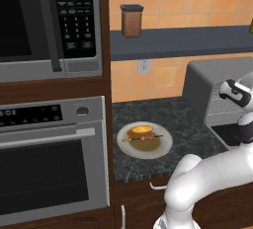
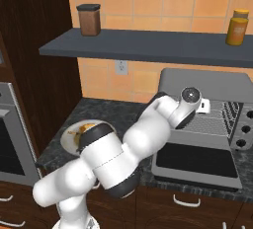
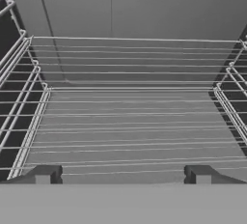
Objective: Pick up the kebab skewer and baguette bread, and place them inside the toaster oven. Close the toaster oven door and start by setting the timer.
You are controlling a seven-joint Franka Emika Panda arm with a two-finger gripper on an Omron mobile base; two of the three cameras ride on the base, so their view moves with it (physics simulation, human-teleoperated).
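The kebab skewer (image 1: 142,137) and the golden baguette bread (image 1: 143,130) lie on a white plate (image 1: 160,149) on the dark counter. Part of that plate (image 2: 66,139) also peeks out behind my arm. The grey toaster oven (image 2: 207,82) stands to the right with its door (image 2: 195,160) folded down flat. My gripper (image 3: 123,174) is open and empty, facing into the oven cavity just above the bare wire rack (image 3: 130,121). In the left base view my hand (image 1: 236,92) sits at the oven mouth (image 1: 222,109).
A brown canister (image 1: 131,20) stands on the shelf above the counter, and an orange jar (image 2: 237,27) sits at the shelf's right end. A built-in wall oven (image 1: 49,164) and microwave (image 1: 44,20) fill the cabinet to the left. Oven knobs (image 2: 245,130) are on the right panel.
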